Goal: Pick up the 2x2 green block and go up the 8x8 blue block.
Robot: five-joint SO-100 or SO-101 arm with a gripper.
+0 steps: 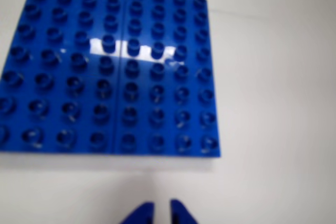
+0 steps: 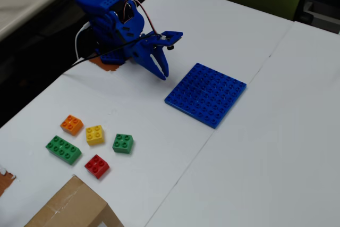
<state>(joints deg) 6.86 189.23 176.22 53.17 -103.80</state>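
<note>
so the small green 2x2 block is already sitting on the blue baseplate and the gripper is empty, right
Not quite. The gripper is empty, but the 2x2 green block is not on the 8x8 blue block. The fixed view shows it still on the white table, beside the yellow brick and red brick. The wrist view shows the baseplate's studs bare.

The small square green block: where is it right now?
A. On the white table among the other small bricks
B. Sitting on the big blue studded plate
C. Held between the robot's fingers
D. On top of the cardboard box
A. In the fixed view the 2x2 green block lies on the white table beside the yellow brick and red brick, while the 8x8 blue block is bare and the gripper holds nothing.
</note>
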